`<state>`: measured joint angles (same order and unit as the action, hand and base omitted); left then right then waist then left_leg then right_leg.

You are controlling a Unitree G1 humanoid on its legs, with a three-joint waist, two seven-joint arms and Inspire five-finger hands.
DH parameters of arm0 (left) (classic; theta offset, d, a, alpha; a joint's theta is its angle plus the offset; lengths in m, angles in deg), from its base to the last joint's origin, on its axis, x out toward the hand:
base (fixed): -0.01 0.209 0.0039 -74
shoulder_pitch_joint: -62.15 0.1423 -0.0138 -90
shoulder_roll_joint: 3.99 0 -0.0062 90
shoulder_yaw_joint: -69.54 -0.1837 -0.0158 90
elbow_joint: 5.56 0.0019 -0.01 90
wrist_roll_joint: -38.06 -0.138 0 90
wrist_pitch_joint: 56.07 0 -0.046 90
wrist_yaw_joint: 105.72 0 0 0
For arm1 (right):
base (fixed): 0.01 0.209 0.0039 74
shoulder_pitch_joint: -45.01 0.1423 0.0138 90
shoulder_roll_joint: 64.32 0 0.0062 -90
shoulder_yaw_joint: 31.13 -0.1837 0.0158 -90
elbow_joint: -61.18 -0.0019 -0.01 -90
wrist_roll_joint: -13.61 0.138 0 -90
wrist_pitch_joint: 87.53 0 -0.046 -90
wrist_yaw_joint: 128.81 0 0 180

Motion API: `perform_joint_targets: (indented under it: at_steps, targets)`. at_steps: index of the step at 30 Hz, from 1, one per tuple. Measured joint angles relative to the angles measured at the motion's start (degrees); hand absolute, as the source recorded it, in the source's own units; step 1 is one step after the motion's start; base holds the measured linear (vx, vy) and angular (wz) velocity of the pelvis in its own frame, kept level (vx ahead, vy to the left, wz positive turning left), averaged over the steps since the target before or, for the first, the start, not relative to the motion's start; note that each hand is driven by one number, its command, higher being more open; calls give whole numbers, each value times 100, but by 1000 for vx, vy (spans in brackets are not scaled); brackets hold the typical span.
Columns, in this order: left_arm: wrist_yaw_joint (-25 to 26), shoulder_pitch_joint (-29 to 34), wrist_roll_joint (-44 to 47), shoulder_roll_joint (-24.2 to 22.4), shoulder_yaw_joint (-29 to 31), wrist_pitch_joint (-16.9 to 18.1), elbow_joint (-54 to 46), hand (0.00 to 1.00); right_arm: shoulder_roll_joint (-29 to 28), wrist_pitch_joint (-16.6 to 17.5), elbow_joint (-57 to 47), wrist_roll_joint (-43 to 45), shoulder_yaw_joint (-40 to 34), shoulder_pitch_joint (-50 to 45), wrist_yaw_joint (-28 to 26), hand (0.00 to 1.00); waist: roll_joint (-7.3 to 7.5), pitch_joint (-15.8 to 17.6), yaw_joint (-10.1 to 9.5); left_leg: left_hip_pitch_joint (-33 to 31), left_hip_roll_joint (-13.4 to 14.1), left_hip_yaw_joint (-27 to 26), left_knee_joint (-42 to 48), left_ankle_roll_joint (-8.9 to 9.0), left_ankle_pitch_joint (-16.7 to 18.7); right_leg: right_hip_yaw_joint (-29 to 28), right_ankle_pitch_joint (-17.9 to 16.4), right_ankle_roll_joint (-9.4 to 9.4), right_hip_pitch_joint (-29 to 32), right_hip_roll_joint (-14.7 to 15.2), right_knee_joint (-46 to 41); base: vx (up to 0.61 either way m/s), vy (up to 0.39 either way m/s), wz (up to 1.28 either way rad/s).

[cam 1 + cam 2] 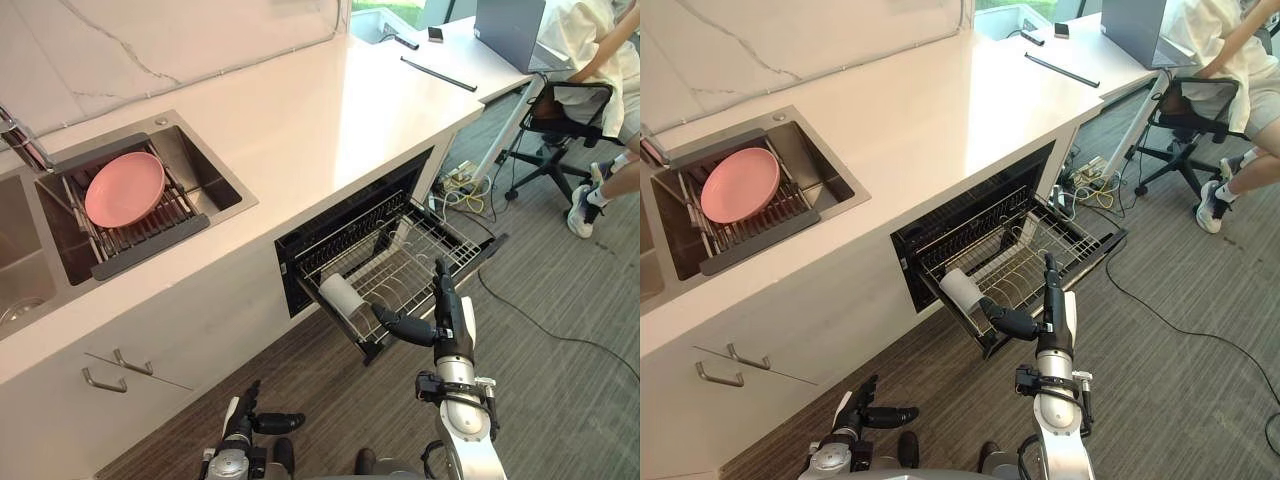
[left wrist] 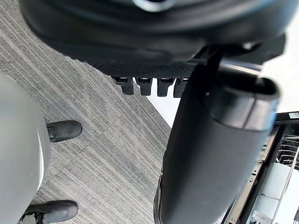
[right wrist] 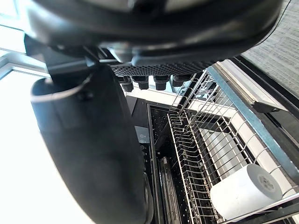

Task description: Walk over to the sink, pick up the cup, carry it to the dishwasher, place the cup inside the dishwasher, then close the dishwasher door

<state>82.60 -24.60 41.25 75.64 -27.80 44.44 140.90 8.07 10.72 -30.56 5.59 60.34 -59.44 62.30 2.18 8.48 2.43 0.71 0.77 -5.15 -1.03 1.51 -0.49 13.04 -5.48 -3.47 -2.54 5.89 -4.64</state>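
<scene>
Counter sink, left of dishwasher: pink plate inside. Dishwasher rack out, holds white cup on its side. Right hand by rack, left hand well short of dishwasher; both w/ fingers straight, empty.

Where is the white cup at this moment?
In the left eye view the cup lies on its side in the near corner of the pulled-out dishwasher rack, below the counter, just to the left of the right hand.

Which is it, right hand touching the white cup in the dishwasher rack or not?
Apart. The right wrist view shows bare rack wires between the right hand and its thumb and the white cup lying on its side.
</scene>
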Motion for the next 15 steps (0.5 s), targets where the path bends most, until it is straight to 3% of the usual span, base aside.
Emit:
perform_joint_targets:
  at_steps: [7,11,12,15]
  targets:
    - [1,0,2,30,-9,25,41,100,45,89,-123,-15,270,-9,24,100,-50,7,-22,-19,11,66,-5,-42,-32,58,2,13,-21,-22,4,-12,-5,4]
    - [10,-119,3,7,-98,106,37,100,297,120,-462,-108,309,63,169,100,-224,120,-154,-724,22,265,1074,5,368,431,-23,46,-28,-12,4,-22,2,43]
    - [16,-133,6,2,-98,114,36,100,325,124,-498,-123,309,79,203,100,-244,148,-165,-806,29,198,1170,31,393,518,-30,55,-66,-4,18,-62,7,69]
    - [47,-143,14,21,-72,126,33,100,385,130,-582,-235,312,168,340,100,-301,189,-303,-864,366,-808,1311,-78,568,907,-78,60,-306,-20,112,-33,1,63]
